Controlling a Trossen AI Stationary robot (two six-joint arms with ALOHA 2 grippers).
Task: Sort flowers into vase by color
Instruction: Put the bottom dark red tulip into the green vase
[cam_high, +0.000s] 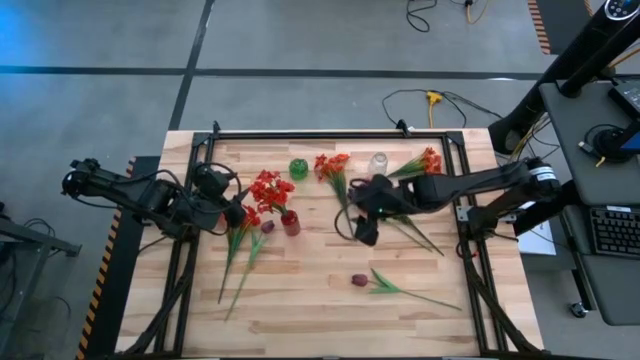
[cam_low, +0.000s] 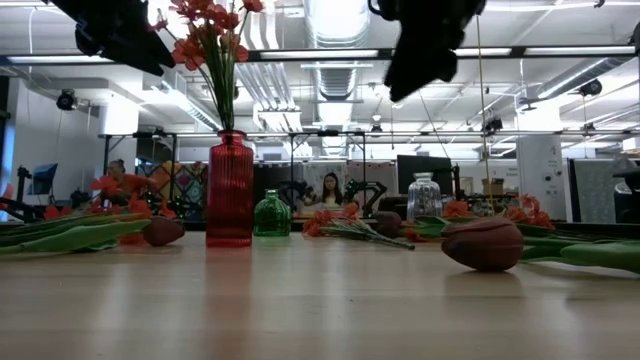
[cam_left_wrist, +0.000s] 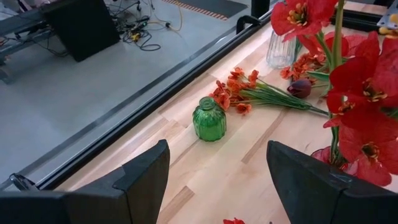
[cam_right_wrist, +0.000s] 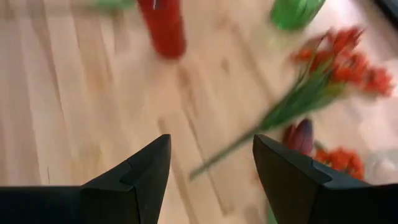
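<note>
Picking the next stem calls for a low, centred approach: the right gripper (cam_high: 364, 232) hangs wide and empty above the bench (cam_high: 300, 300), with the orange-red flower (cam_right_wrist: 336, 71) lying just ahead of its fingers and a purple bud (cam_right_wrist: 300, 137) beside that stem. The stem should likely be taken mid-length, clear of the bud. The left gripper (cam_high: 232, 213), also wide and empty, waits beside the red vase (cam_high: 290, 222) already holding red blooms (cam_high: 268, 190). The green vase (cam_high: 298, 168) and clear vase (cam_high: 378, 162) stand beyond, near enough to be knocked.
</note>
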